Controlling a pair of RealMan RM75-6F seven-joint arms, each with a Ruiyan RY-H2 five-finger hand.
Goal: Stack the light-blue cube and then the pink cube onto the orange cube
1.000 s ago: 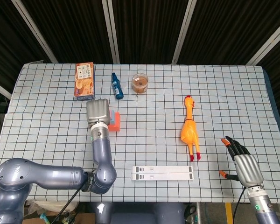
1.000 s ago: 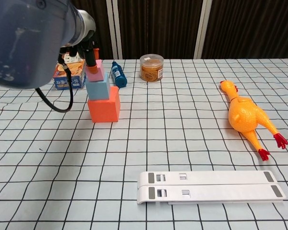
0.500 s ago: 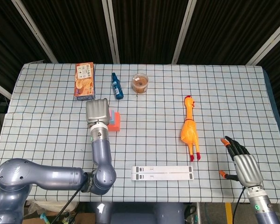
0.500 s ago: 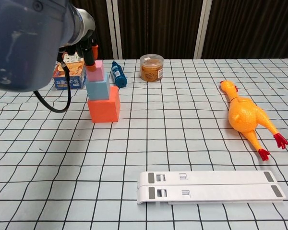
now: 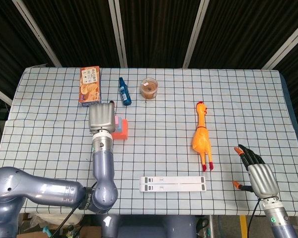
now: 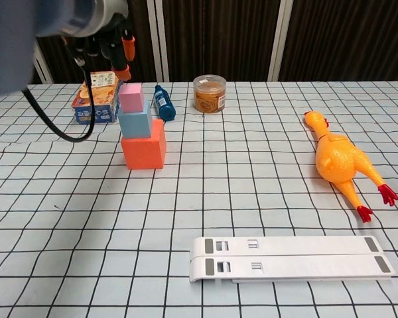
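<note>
The pink cube (image 6: pixel 131 97) sat atop the light-blue cube (image 6: pixel 135 123) on the orange cube (image 6: pixel 144 150), the left hand (image 5: pixel 101 117) hovering above it, fingers released, while the right hand (image 5: pixel 260 179) lay open far away.

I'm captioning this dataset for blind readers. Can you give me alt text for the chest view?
A three-cube stack stands on a checked tablecloth: pink cube on light-blue cube on orange cube, with the robot's left hand raised just above it, holding nothing. Nearby lie a rubber chicken at right and a white folded stand in front.
</note>
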